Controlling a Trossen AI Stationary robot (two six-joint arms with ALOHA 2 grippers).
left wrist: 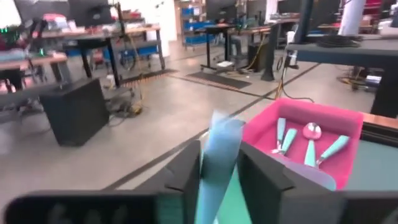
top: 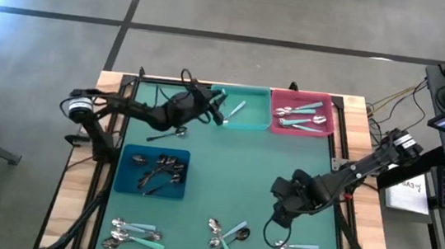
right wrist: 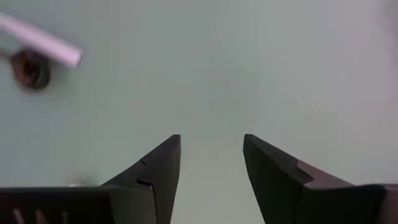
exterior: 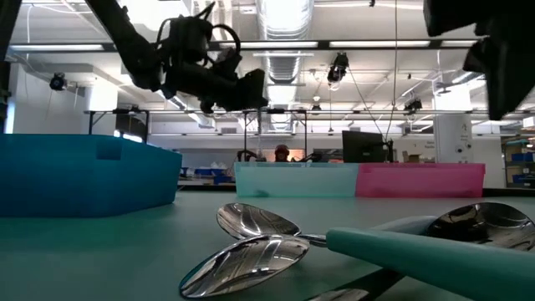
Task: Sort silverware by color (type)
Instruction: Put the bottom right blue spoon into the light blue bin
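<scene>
My left gripper [top: 220, 111] [left wrist: 221, 163] hangs above the teal bin [top: 247, 124], shut on a spoon with a pale blue-teal handle [top: 237, 107]; the low view shows it raised well off the table [exterior: 238, 88]. My right gripper [top: 282, 207] [right wrist: 211, 155] is open over bare mat, with nothing between its fingers. A teal-handled spoon [top: 294, 246] [right wrist: 40, 40] lies flat on the mat just near-side of it. Other spoons lie in a pile at the near middle [top: 226, 234] [exterior: 251, 247] and in another at the near left [top: 132, 233]. My left gripper pinches the spoon's pale plastic handle [left wrist: 219, 146] between its two fingers [left wrist: 186, 171]. The handle sticks out forward past the fingertips toward the pink bin. The spoon is lifted clear over the teal bin; its bowl end is hidden behind the fingers.
The blue bin [top: 150, 185] at left holds dark spoons. The pink bin [top: 298, 128] [left wrist: 339, 124] at the far right holds teal-handled spoons. One dark spoon [top: 167, 135] lies on the mat beneath the left arm. Bare green mat lies between the bins and the near piles.
</scene>
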